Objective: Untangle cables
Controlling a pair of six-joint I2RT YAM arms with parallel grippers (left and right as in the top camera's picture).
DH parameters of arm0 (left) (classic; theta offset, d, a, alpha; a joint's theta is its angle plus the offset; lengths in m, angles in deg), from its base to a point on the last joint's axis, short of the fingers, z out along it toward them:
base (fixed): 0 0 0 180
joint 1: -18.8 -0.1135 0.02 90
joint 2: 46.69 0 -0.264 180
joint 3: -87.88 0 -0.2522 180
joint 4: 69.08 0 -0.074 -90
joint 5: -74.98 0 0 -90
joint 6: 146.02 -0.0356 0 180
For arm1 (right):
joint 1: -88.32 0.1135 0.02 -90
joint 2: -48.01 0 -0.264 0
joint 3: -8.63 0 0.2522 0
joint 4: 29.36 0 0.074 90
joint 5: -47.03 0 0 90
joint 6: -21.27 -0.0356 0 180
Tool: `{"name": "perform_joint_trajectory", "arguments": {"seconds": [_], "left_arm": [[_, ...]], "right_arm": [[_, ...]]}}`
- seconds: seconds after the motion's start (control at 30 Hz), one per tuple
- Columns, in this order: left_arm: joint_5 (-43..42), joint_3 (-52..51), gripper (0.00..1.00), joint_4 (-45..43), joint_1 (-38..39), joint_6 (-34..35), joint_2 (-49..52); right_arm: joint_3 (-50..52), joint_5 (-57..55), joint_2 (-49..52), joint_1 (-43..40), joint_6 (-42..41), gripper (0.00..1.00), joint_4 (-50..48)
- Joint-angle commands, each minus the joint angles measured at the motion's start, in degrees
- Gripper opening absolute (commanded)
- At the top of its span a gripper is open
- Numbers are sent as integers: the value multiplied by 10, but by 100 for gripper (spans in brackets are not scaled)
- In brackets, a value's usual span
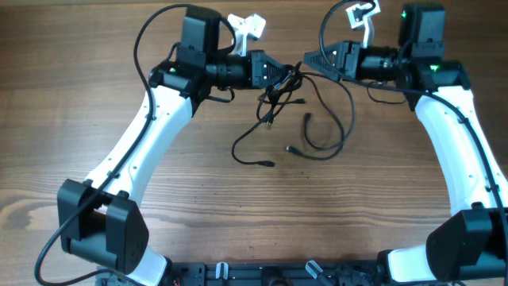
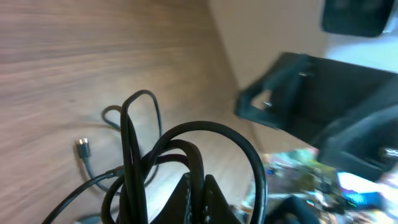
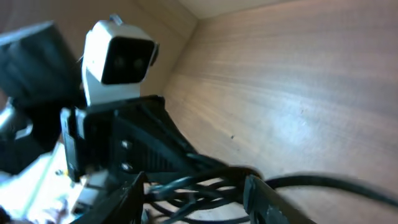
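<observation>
Black loops of the cables [image 2: 208, 124] crowd the left wrist view, pinched in the left pincer [image 2: 200, 191], whose fingers sit nearly together on them. Opposite, at the far middle of the table [image 1: 238, 222], the right pincer [image 3: 196, 194] stands with fingers apart and strands running between. Thin, light and limp, the cords should drag easily but snag at the knot [image 1: 279, 86]. The better hold, I judge, is a single strand near a free plug [image 1: 268, 164]. Which strand crosses which inside the knot is unreadable. Both wrist views are blurred, and I cannot tell whether the right fingers touch any strand.
</observation>
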Motion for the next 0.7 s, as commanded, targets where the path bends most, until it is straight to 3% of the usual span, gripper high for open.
{"name": "perform_joint_trajectory", "arguments": {"seconds": [0.0,0.3,0.53,0.67], "left_arm": [[62,6,4,-2,14,-25,-18],[62,6,4,-2,13,-25,-18],[62,6,4,-2,14,-25,-18],[62,6,4,-1,14,-25,-18]], "right_arm": [[-7,-46,-3,19,-84,50,2],[-6,-137,5,69,-144,44,24],[-4,-176,5,86,-145,29,58],[2,-184,9,101,-146,14,49]]}}
